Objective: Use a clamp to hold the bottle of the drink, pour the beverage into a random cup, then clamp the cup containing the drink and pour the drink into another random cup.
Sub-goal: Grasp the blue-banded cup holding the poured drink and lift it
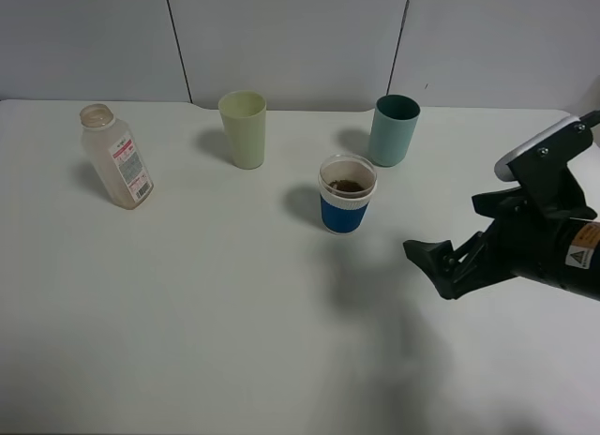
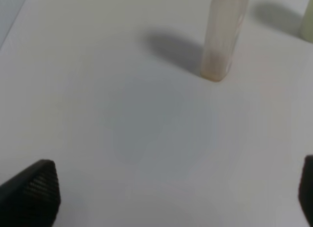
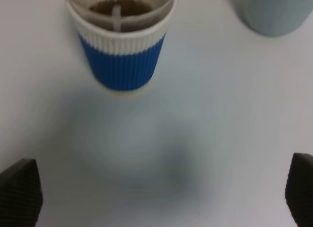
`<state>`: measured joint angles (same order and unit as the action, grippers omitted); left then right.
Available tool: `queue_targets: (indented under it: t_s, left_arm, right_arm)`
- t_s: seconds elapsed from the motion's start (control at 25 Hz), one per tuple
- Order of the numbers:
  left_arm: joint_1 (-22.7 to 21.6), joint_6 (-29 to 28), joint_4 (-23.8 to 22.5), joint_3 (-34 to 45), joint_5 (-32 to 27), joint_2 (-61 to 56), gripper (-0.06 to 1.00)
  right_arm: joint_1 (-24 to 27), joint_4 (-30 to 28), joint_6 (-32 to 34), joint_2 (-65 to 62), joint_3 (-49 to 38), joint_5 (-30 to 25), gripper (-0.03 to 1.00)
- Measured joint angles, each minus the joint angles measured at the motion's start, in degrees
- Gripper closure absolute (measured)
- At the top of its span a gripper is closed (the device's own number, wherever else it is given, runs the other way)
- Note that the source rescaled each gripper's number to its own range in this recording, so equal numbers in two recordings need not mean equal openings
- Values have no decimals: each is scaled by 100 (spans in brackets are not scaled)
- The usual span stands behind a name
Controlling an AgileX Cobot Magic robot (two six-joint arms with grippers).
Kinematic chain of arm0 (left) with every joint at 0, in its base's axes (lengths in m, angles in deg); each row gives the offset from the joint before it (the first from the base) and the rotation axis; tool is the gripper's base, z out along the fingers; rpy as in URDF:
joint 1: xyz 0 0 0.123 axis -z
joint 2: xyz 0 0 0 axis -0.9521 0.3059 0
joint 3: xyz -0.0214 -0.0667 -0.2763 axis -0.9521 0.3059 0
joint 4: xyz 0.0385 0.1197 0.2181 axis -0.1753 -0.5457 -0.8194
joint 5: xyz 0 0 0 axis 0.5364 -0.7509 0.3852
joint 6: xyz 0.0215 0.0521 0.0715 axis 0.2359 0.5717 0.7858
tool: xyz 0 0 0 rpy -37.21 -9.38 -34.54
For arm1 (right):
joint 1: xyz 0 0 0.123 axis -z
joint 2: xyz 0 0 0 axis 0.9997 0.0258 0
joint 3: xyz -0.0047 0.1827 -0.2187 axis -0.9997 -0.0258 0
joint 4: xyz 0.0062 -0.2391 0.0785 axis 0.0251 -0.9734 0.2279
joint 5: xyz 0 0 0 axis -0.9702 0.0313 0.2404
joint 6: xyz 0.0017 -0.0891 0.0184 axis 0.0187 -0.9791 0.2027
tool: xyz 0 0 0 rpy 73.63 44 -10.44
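Desk (image 1: 187,322): white, carrying four containers.

Right gripper (image 1: 429,269): jaws spread fully, nothing between them. It hangs just above the desk, near the short cup with a white band and blue ribbed sleeve (image 1: 347,202) and on that cup's right, not touching it. The right wrist view has the cup straight ahead between the two dark fingertips (image 3: 19,192).

The cup stands upright at mid-desk. Dark brown beverage (image 3: 122,6) lies low inside it.

Left gripper (image 2: 173,192): jaws equally wide, holding nothing, over bare desk short of the small clear squarish plastic bottle (image 1: 117,157). The bottle stands at far left, neck uncapped, white label with red-pink print facing forward.

Tall pale yellow-green plastic tumbler (image 1: 244,128): upright behind and left of the cup, well apart from it. Contents cannot be told.

Teal cup (image 1: 394,129): upright behind and right of the blue-sleeved cup, near it.
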<state>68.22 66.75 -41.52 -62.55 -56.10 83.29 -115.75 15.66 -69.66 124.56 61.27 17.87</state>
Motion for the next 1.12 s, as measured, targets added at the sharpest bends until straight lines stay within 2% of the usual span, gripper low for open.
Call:
queue_targets:
  t_s: [0.2,0.36,0.84,0.92,1.12]
  left_arm:
    - [0,0,0,0,0,0,-4]
    - [0,0,0,0,0,0,-4]
    - [0,0,0,0,0,0,-4]
    - [0,0,0,0,0,0,-4]
    - [0,0,0,0,0,0,-4]
  right_arm:
    - [0,393,-372,307,-45,300,-3]
    - [0,675,-560,1187,-80,969,-3]
    - [0,684,-620,2702,-76,2715,-3]
    - [0,678,-620,2978,-76,3177,-3]
    - [0,550,-620,3473,-76,3805,-3]
